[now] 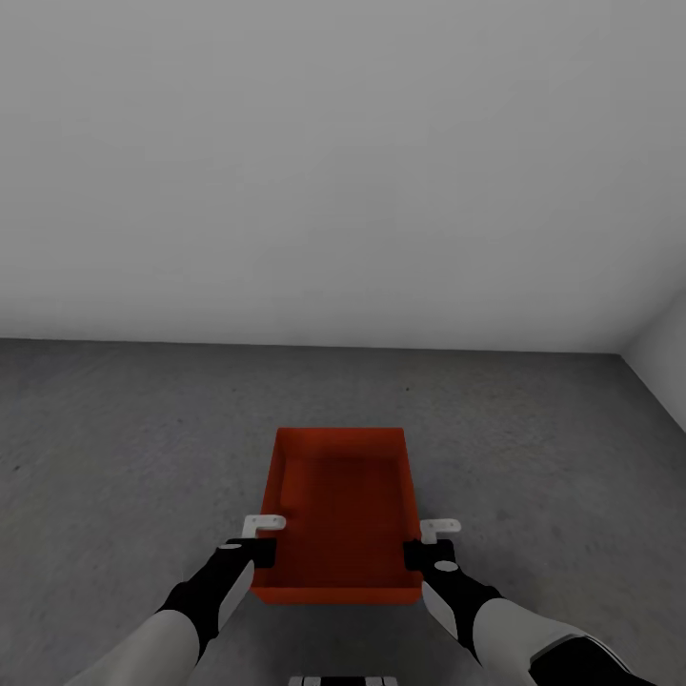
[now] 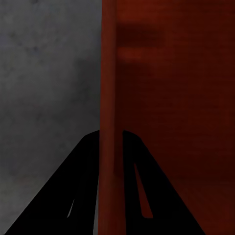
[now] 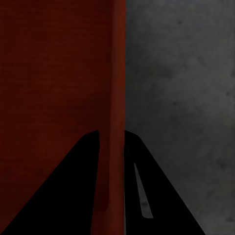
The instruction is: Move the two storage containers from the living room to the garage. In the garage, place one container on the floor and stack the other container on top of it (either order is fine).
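Orange-red storage container [image 1: 341, 510] held above concrete floor [image 1: 114, 448] of garage, near white wall [image 1: 343, 171]. Left pincer [image 1: 255, 551] clenched on left side wall; right pincer [image 1: 429, 553] clenched on right side wall, rim seen between fingers [image 3: 78, 196]. Risk judged: smooth thin walls may slip if pincers released unevenly, container dropped tilted.

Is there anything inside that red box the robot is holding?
No: in the head view the storage container shows only its bare red bottom, with nothing lying in it.
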Controlling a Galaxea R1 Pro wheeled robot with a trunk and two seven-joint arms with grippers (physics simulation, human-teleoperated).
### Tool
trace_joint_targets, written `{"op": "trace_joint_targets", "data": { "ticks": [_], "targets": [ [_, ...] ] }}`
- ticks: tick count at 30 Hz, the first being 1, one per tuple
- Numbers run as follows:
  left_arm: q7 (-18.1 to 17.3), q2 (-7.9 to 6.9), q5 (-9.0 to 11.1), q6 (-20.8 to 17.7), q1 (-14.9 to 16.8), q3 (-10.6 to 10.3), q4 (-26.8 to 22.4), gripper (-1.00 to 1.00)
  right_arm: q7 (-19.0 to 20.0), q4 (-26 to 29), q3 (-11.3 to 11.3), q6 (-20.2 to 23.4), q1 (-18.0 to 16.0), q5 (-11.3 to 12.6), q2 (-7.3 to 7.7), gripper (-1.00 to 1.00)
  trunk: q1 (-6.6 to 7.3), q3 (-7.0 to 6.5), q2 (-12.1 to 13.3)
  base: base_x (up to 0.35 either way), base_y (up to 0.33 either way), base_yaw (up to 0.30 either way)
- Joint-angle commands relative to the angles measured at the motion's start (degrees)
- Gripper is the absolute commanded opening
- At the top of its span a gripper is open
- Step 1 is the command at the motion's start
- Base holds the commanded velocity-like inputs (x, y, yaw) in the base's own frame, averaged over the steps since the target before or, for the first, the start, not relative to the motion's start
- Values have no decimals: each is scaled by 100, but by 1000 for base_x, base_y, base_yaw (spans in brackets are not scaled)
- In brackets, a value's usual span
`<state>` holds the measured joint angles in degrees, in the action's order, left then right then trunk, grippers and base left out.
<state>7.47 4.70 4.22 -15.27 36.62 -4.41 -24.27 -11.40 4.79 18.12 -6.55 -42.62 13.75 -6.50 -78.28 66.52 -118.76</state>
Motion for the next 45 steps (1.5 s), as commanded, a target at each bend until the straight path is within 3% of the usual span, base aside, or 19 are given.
{"op": "trace_joint_targets", "data": {
  "ticks": [1,34,45],
  "targets": [
    [76,-118,29,-37,4,335,-16,-100,7,5,-65,-22,-1,40,16,-100,-21,21,-42,0,0,0],
    [75,-119,26,-37,4,335,-16,-100,7,-3,-63,-22,-1,40,9,-100,-746,614,-1365,0,0,0],
    [74,-118,26,-37,4,335,-12,-100,7,1,-64,-25,-1,40,16,-100,-746,614,-1365,0,0,0]
  ]
}}
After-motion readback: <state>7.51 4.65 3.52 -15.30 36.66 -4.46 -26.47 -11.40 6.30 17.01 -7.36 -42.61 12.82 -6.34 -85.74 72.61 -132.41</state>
